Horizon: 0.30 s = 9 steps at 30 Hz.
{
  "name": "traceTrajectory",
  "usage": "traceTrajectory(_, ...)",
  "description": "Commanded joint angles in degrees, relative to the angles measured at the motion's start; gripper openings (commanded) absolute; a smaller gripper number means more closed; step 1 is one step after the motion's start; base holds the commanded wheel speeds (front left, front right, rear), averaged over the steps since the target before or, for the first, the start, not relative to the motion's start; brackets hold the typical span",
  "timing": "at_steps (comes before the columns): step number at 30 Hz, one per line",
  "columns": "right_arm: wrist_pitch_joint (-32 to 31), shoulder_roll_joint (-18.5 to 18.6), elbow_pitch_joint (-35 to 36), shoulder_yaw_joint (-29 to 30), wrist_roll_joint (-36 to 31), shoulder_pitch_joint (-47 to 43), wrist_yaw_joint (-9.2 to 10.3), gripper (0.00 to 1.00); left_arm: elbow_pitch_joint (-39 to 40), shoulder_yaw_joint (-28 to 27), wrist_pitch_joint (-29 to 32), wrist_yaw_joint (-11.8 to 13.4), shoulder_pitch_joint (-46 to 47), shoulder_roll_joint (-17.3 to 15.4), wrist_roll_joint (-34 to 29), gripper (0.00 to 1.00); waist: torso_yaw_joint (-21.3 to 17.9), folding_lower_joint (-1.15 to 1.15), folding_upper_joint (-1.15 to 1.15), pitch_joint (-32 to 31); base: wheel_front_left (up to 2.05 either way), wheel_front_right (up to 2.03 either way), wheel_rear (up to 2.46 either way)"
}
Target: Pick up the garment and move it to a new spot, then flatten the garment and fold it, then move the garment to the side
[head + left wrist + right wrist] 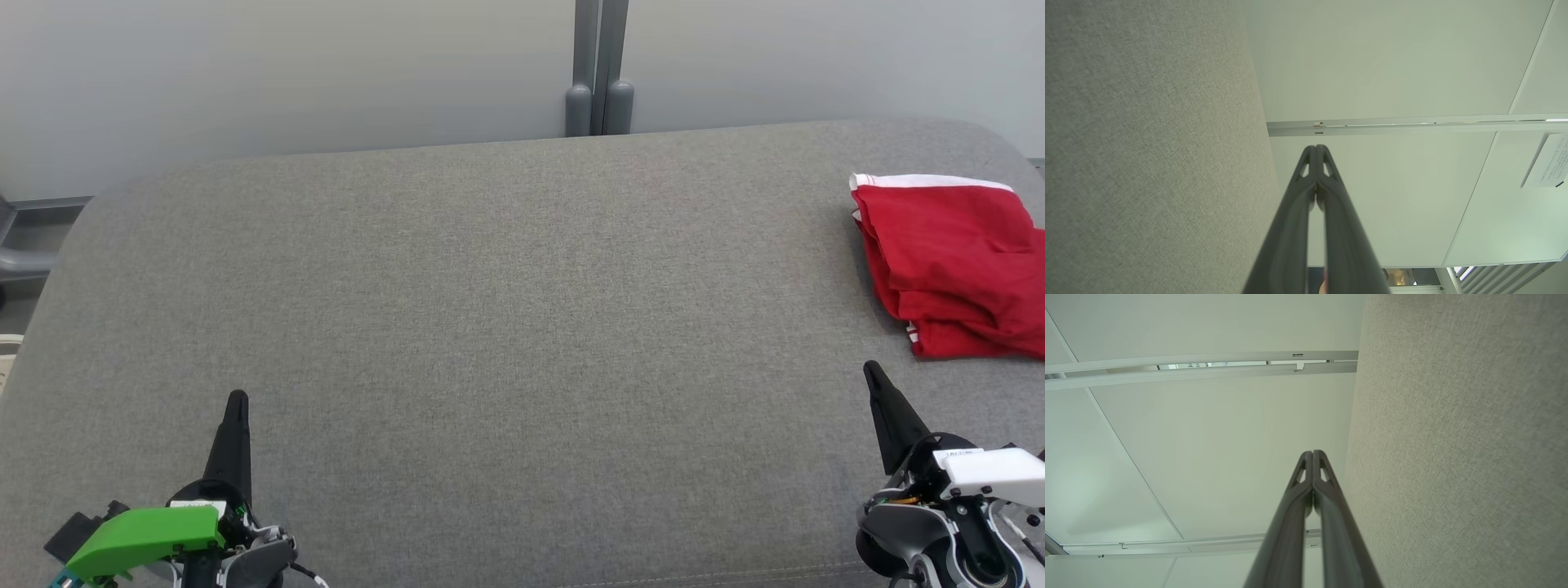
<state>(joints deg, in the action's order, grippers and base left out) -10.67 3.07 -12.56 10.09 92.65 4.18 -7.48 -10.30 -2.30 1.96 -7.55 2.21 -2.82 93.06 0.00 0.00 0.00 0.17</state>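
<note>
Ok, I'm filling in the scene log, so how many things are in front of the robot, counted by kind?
red garment: 1
grippers: 2, the left gripper and the right gripper, both shut and holding nothing
grey cushioned surface: 1
Total: 4

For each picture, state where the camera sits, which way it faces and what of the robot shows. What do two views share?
Head view: on the head, facing forward and down at the grey fabric surface, red garment at right; left end effector and right end effector at the bottom corners.
Left wrist view: on the left wrist, facing along its shut fingers toward wall panels.
Right wrist view: on the right wrist, likewise along shut fingers.
Shared: both wrist views show the grey fabric surface and wall panels.
</note>
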Motion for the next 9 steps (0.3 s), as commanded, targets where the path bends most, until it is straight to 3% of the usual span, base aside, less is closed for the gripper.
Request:
traceTrajectory(1,-0.24,0.13,-0.06,0.11,-0.29,0.68,-0.02,0.00,-0.10,-0.31,0.27,-0.17,0.88,0.04,-0.16,0.00,0.00,0.00,0.00,0.00,0.00,0.00,0.00)
traceTrajectory(9,-0.24,0.11,-0.06,0.15,-0.33,0.67,-0.02,0.00,-0.09,-0.31,0.23,-0.17,0.88,0.04,-0.17,0.00,0.00,0.00,0.00,0.00,0.00,0.00,0.00)
